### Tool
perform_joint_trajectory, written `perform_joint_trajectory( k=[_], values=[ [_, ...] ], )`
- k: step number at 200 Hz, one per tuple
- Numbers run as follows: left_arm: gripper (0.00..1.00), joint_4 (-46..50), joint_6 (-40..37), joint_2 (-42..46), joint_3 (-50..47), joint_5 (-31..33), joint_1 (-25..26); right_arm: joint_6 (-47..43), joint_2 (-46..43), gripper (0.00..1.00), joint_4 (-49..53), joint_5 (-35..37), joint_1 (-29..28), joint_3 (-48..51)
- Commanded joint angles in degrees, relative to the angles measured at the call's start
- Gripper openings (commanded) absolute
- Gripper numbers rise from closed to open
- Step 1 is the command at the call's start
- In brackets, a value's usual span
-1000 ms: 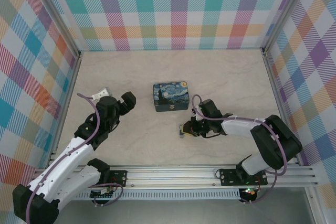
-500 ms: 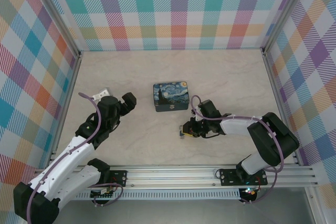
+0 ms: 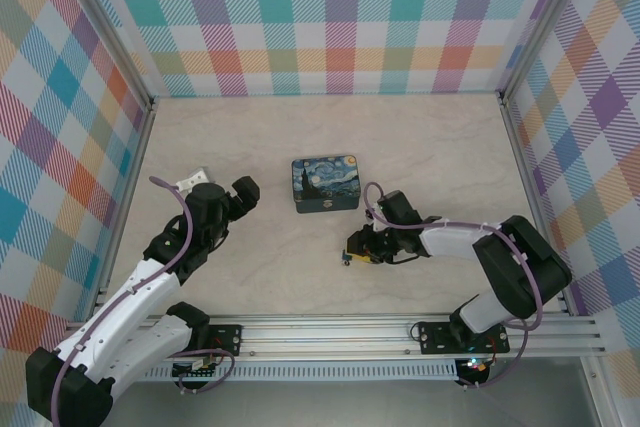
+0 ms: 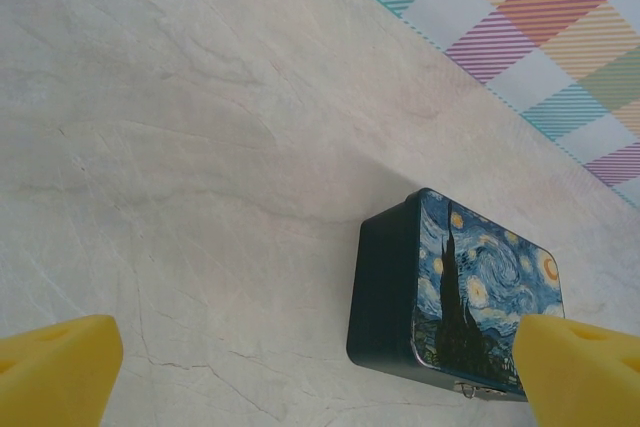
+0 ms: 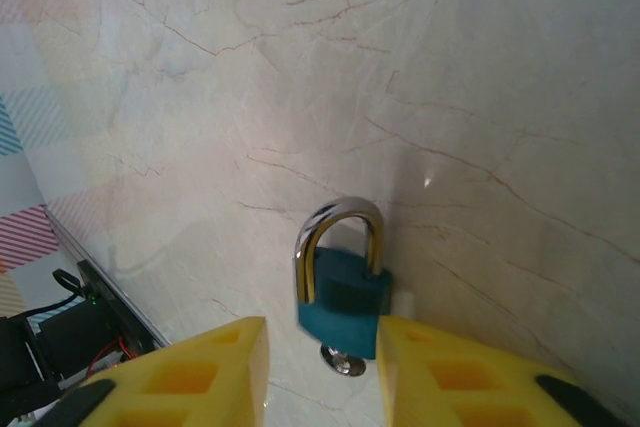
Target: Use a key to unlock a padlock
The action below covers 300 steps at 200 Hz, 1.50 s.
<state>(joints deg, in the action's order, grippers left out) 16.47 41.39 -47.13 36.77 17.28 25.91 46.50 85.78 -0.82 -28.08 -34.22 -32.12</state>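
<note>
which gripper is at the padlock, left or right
The right gripper: the teal padlock sits between its yellow fingers. The left gripper hangs open, apart from it, facing the tin box.

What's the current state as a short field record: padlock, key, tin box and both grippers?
padlock: small teal padlock with a silver shackle that looks open, at the right fingertips
key: small round metal piece under the padlock body, possibly the key
right gripper: jaws narrow around the padlock; grip unconfirmed
left gripper: open, holding nothing
tin: blue swirly-painted tin box, apart from both grippers
</note>
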Motion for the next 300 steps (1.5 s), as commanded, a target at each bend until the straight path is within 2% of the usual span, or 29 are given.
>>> perform_joint_trajectory(
  k=[1,23,48,85,125,154,172,184,217,252,260,278,300],
  values=[
    [1.00,1.11,0.44,0.58,0.13,1.00,-1.04,-3.20,-3.81,0.41,5.52,2.53,0.09,-2.58],
    [1.00,1.53,-0.10,0.56,0.67,1.04,-1.21,-5.86,-9.92,0.54,12.22,7.79,0.96,-3.66],
    [1.00,1.47,-0.54,0.31,0.93,1.25,-1.39,-9.40,-18.79,0.73,18.46,14.07,3.09,-4.55],
    [1.00,0.93,-0.39,-0.39,0.93,0.77,-1.65,-13.16,-28.45,1.00,20.67,21.78,7.16,-5.06],
    [1.00,1.23,-1.86,-0.31,1.15,-0.58,-2.01,-20.45,-32.96,1.00,22.01,28.76,11.60,-7.13],
    [1.00,2.60,-4.71,-1.59,1.85,-0.20,-2.35,-27.96,-34.98,1.00,21.59,40.45,14.85,-6.75],
    [1.00,2.42,-6.25,-3.20,1.90,-0.14,-2.86,-34.15,-36.73,1.00,13.34,47.20,17.21,-1.93],
    [1.00,2.05,-7.31,-4.38,2.12,-0.32,-3.29,-37.58,-37.29,1.00,5.89,48.37,18.97,1.83],
    [1.00,1.14,-13.51,-8.05,3.69,1.36,-4.32,-40.41,-30.33,1.00,-11.07,44.59,25.80,7.67],
    [1.00,-0.09,-23.54,-10.95,4.40,10.84,-4.82,-42.22,-17.20,0.99,-34.24,40.91,27.81,11.90],
    [1.00,-3.71,-27.04,-11.11,3.67,12.40,-4.82,-44.39,-14.46,1.00,-34.85,40.29,27.89,11.46],
    [1.00,-12.42,-36.50,-10.43,-0.23,11.78,-4.82,-46.50,-8.10,1.00,-46.00,39.44,28.82,12.95],
    [1.00,-20.18,-41.56,-10.80,-4.07,14.09,-5.04,-45.90,-0.53,1.00,-56.70,36.59,30.71,15.06]
  ],
)
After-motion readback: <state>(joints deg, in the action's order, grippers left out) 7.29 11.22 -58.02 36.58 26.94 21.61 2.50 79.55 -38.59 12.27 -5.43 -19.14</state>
